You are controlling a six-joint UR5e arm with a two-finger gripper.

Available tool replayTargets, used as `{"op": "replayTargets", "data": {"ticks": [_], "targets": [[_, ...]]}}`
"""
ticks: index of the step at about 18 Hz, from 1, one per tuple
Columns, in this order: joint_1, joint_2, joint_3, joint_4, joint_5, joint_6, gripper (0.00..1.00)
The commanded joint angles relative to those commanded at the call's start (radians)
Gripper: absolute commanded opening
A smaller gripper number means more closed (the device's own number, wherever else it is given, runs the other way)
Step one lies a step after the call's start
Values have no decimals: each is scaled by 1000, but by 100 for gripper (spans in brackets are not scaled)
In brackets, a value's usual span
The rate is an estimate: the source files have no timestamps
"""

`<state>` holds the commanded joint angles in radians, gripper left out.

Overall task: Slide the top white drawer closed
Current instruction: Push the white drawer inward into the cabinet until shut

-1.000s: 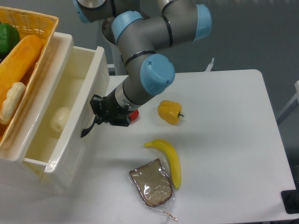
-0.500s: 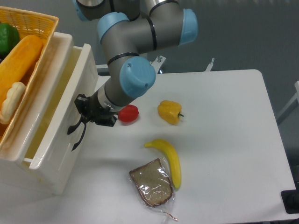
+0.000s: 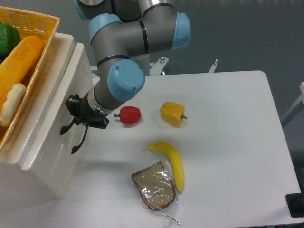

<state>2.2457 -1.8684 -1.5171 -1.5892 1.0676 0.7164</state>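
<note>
Gripper: my gripper (image 3: 76, 114) is pressed against the front of the top white drawer (image 3: 57, 109), right at its curved black handle; its dark fingers merge with the handle, so I cannot tell how far apart they are or whether they grasp anything.
Top white drawer: at the left of the bench (image 3: 228, 142), its front looks almost level with the cabinet face, with none of the interior showing.
Basket: a yellow wicker basket (image 3: 40, 21) sits on top of the cabinet, holding a green item (image 3: 7, 38), a long orange loaf-like item (image 3: 16, 64) and a pale piece (image 3: 10, 102).
Bench items: a red pepper (image 3: 129, 115) lies just beside my wrist, a yellow pepper (image 3: 172, 114) near it to the right, a banana (image 3: 171, 164) nearer the front edge, and wrapped brown bread (image 3: 153, 186) touching the banana.
</note>
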Motion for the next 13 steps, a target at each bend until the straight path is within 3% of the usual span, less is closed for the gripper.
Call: {"op": "replayTargets", "data": {"ticks": [8,9,10,11,12,13], "targets": [[-2,-6,0,2,3,6,3],[6,-3,2,3,5,9,22],[15,1,5,11,6,14,53],[31,3,9,30,14,14,73],[44,3,11,50,24,12,100],[54,3,12,69,40,12,100]]}}
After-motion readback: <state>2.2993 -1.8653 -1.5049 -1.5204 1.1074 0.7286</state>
